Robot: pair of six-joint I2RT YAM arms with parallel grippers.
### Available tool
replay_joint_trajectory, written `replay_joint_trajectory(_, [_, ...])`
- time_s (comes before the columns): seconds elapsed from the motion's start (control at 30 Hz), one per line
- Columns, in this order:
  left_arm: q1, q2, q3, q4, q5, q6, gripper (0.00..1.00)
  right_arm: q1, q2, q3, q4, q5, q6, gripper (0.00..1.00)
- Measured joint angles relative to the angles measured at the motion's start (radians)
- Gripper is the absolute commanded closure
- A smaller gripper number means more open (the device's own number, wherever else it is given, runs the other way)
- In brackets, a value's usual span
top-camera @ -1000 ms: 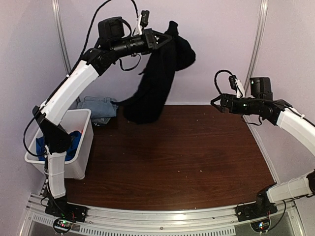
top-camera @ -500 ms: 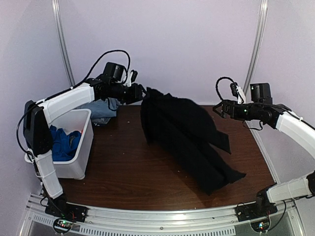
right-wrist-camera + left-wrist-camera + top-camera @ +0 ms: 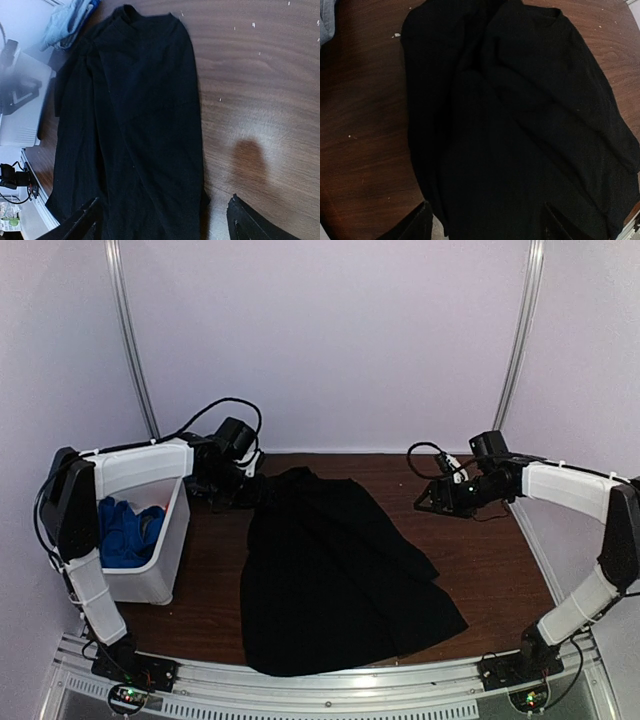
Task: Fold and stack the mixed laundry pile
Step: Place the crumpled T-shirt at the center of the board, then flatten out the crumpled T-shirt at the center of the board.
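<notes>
Hovering over the far-left edge of the black cloth (image 3: pixel 330 585), the left end effector (image 3: pixel 487 226) is released, fingers spread wide. The right end effector (image 3: pixel 165 220) hangs over the far-right part of the surface (image 3: pixel 490 570), also spread and empty. The cloth lies spread on the surface beside the white bin (image 3: pixel 168 555), which holds royal-blue fabric (image 3: pixel 120 530). A light-blue garment (image 3: pixel 67 22) lies at the far-left corner.

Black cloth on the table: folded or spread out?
Spread out: the black cloth lies flat and rumpled across the table, not neatly folded.
</notes>
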Motion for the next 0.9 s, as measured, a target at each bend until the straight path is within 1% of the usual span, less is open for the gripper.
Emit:
replay_joint_trajectory(0.13, [0.0, 0.016, -0.007, -0.032, -0.063, -0.003, 0.25, 0.023, 0.158, 0.069, -0.031, -0.007, -0.005, 0.15])
replay_joint_trajectory(0.2, [0.0, 0.035, -0.006, -0.038, -0.088, -0.01, 0.25, 0.042, 0.24, 0.13, -0.048, -0.008, -0.013, 0.16])
replay_joint_trajectory(0.5, [0.008, 0.132, 0.052, -0.077, -0.148, -0.043, 0.41, 0.105, 0.521, 0.348, -0.102, 0.004, -0.027, 0.18])
replay_joint_trajectory(0.57, [0.013, 0.142, 0.061, -0.08, -0.152, -0.047, 0.44, 0.116, 0.568, 0.383, -0.123, 0.014, -0.031, 0.2])
replay_joint_trajectory(0.67, [0.021, 0.15, 0.064, -0.081, -0.155, -0.054, 0.49, 0.129, 0.635, 0.44, -0.151, 0.034, -0.049, 0.26])
replay_joint_trajectory(0.7, [0.024, 0.153, 0.065, -0.082, -0.156, -0.055, 0.51, 0.134, 0.649, 0.465, -0.16, 0.051, -0.054, 0.3])
replay_joint_trajectory(0.73, [0.027, 0.156, 0.065, -0.083, -0.156, -0.058, 0.55, 0.138, 0.663, 0.486, -0.167, 0.068, -0.062, 0.39])
replay_joint_trajectory(0.8, [0.033, 0.165, 0.065, -0.085, -0.158, -0.064, 0.67, 0.152, 0.68, 0.512, -0.179, 0.117, -0.075, 0.68])
replay_joint_trajectory(0.87, [0.04, 0.174, 0.065, -0.088, -0.16, -0.068, 0.81, 0.167, 0.69, 0.523, -0.188, 0.19, -0.082, 0.94])
replay_joint_trajectory(0.9, [0.044, 0.178, 0.066, -0.09, -0.161, -0.068, 0.9, 0.17, 0.691, 0.522, -0.192, 0.229, -0.082, 1.0])
